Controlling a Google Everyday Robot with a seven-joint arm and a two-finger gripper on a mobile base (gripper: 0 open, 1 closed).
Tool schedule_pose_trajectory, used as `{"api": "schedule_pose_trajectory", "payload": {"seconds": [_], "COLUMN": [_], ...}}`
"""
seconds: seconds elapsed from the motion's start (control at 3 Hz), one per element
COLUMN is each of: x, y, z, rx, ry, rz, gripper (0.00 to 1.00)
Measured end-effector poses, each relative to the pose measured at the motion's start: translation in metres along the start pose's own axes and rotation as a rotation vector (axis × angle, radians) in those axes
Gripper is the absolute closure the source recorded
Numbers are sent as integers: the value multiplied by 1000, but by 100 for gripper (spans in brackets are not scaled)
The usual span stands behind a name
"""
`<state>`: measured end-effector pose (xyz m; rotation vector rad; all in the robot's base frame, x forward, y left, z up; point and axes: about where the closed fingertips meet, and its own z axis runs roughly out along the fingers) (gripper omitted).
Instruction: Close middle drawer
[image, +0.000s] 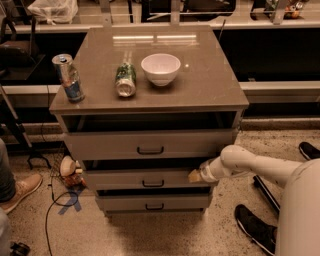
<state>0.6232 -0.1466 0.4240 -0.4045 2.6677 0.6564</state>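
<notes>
The middle drawer (145, 179) is a low grey-tan front with a small dark bar handle (152, 183), set between a taller top drawer (147, 145) and a smaller bottom drawer (152, 202). It stands a little way out, with a dark gap above its front. My gripper (196, 175) is at the end of the white arm, which reaches in from the right. It rests against the right end of the middle drawer's front.
On the cabinet top (210, 85) are a white bowl (160, 68), a green can lying on its side (125, 79) and an upright can (68, 77). Shoes (255, 227) and a cable (55, 200) lie on the floor beside the cabinet.
</notes>
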Motion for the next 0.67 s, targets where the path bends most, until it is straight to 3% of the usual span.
{"api": "schedule_pose_trajectory", "payload": {"seconds": [0.67], "x": [72], "y": [9], "z": [-37], "rx": [-62], "ry": [22], "rz": [8], "gripper": [100]}}
